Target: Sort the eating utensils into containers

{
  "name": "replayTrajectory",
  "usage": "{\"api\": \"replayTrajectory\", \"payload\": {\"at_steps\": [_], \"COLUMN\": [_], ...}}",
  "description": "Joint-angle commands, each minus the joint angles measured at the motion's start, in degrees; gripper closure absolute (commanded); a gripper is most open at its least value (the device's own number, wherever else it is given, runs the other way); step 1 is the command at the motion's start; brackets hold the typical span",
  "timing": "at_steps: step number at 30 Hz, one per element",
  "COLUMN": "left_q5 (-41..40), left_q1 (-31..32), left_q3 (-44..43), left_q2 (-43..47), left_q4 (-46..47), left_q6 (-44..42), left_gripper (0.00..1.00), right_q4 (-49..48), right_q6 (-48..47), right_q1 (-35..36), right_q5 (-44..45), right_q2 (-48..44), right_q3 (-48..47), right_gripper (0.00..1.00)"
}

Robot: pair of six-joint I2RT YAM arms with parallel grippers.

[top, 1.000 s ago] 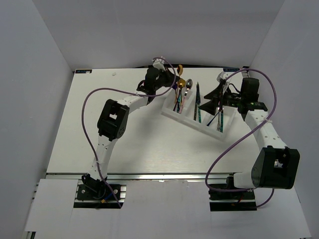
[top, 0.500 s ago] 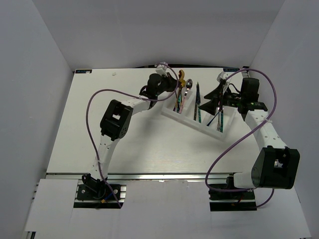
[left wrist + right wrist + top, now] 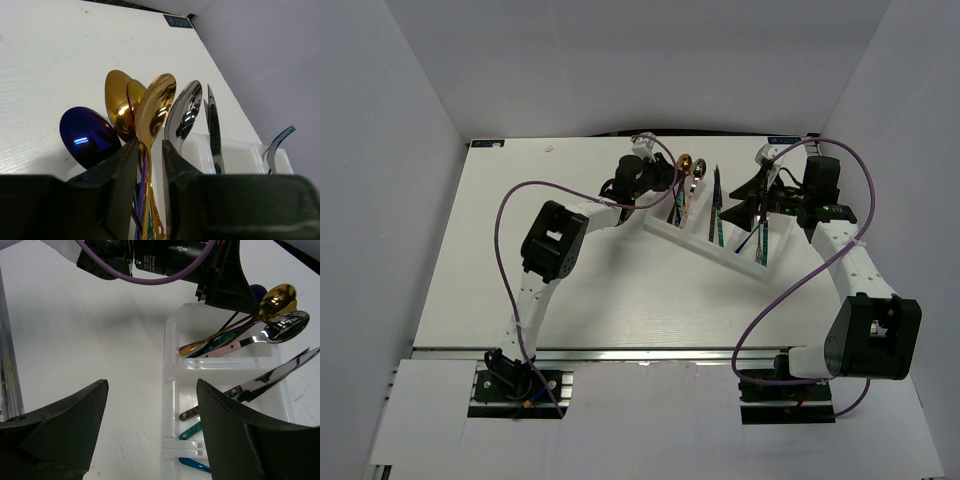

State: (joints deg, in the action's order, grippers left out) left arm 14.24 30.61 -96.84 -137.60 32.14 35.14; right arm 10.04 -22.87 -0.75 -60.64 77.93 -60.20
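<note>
The left gripper [image 3: 148, 155] is nearly closed on a gold spoon [image 3: 156, 100] leaning among other spoons [image 3: 184, 112] in the white tray's [image 3: 720, 252] left compartment. Its handle end is hidden and perhaps unseated, so once released it could tip over the far rim. The right gripper [image 3: 151, 385] is spread wide and empty.

The gold spoon [image 3: 152, 107], blue spoon [image 3: 87, 135] and silver spoon [image 3: 184, 112] are mirror-polished metal, smooth and glossy; the knife [image 3: 213, 130] shines the same. The tray [image 3: 170, 390] is smooth, milky white plastic. The table [image 3: 50, 65] is matt white, faintly grained. The left gripper [image 3: 148, 150] looks like matt black plastic.
</note>
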Motion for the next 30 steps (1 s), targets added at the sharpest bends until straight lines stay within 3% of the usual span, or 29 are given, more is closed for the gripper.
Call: {"api": "replayTrajectory", "payload": {"at_steps": [1,2,11,15,19,24,28,29,30], "left_q5": [-0.18,-0.18,0.96,0.97,0.0,2.09,5.01,4.92,4.57], "left_q1": [0.59,0.68,1.03,1.03,0.94,0.77,0.68,0.77,0.77], "left_q3": [0.77,0.77,1.82,5.77,16.81,27.48,29.25,29.68,30.3], "left_q2": [3.13,3.3,9.44,16.54,27.8,44.83,51.97,53.04,54.35], "left_q4": [1.17,1.17,1.08,0.12,-2.16,-12.52,-28.67,-35.15,-37.22], "left_q6": [-0.42,-0.51,-2.08,-5.16,-10.69,-17.38,-23.51,-24.58,-25.63], "left_gripper": [0.62,0.56,0.35,0.02,0.02,0.02,0.02,0.02,0.02], "right_q4": [-1.43,-1.52,-1.34,-1.25,0.41,4.45,9.89,11.56,14.8], "right_q6": [0.11,0.11,0.02,-0.24,-2.17,-6.12,-9.98,-11.04,-12.01], "right_q1": [-0.39,-0.39,-1.0,-2.14,-3.55,-3.55,-3.29,-3.2,-3.03], "right_q5": [-0.97,-1.06,-0.27,-0.18,1.31,6.05,10.01,11.76,12.64], "right_q2": [-0.85,-0.76,-0.85,-0.76,-1.2,-1.99,-3.66,-4.01,-4.45], "right_q3": [-0.62,-0.53,-0.53,-0.53,-0.62,-1.23,-3.24,-4.12,-4.83], "right_gripper": [0.22,0.22,0.22,0.21,0.21,0.21,0.18,0.11,0.11]}}
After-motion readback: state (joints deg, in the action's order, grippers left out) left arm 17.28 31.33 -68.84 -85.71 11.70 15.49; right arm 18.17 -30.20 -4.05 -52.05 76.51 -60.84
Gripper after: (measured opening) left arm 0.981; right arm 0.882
